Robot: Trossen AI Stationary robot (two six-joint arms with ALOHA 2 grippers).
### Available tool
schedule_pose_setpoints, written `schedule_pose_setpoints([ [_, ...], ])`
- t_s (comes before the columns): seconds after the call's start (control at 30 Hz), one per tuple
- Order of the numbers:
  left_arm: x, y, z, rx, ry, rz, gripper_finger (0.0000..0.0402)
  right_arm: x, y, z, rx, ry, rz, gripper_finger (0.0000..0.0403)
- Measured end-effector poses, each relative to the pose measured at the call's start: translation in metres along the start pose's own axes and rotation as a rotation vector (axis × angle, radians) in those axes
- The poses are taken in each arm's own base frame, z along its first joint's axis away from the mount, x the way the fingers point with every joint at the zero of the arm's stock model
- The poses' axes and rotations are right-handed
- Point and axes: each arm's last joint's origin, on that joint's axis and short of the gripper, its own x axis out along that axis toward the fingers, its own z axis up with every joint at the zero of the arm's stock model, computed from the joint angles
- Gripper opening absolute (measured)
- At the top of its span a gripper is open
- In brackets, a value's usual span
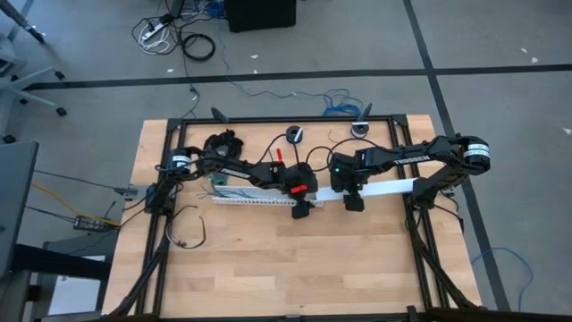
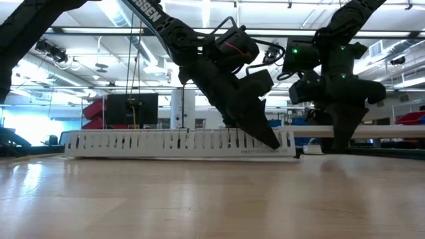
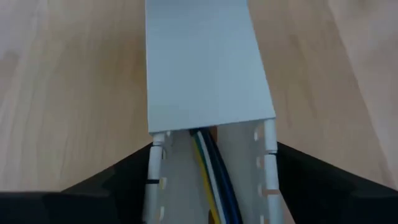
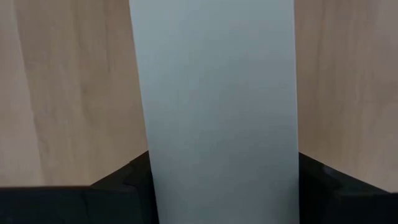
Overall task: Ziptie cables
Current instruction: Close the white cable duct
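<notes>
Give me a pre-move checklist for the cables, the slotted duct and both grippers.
1. Thin multicoloured cables lie inside the white slotted plastic duct: ok, in the left wrist view they run along the channel and under the cover.
2. Flat white plastic cover strip seated along the whole duct: not ok, the duct's left part is uncovered in the high view.
3. Left gripper straddles the duct, a finger on each side: ok.
4. Right gripper straddles the cover: ok, dark fingers flank it.
5. Duct flat on the wooden table: ok in the low view.
6. Zip tie around the cables: cannot tell, none visible.
</notes>
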Motion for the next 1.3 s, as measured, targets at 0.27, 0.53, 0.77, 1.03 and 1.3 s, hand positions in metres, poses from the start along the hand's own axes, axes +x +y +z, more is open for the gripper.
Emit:
schedule_pose_setpoints([
  [0.27,-0.0001,0.0011,-0.0019,-0.006,0.021,0.051,0.029,0.0004,-0.0005,-0.0014,0.006,0.012,-0.012,0.0229],
  [0.53,-0.0003,0.0013,-0.0006,-0.005,0.008,0.052,0.0257,0.0009,-0.0007,-0.0017,0.006,0.014,-0.02,0.0229],
  [0.77,-0.0003,0.0011,-0.0006,-0.005,0.008,0.052,0.0235,0.0012,-0.0009,-0.0023,0.006,0.018,-0.026,0.0229],
  [1.03,-0.0005,0.0009,0.0002,-0.002,-0.001,0.051,0.023,0.0014,-0.0008,-0.0022,0.006,0.017,-0.022,0.0229],
  [1.3,-0.0004,0.0014,0.002,0.0,-0.023,0.071,0.023,0.0014,-0.0009,-0.0005,0.012,-0.002,-0.017,0.0229],
])
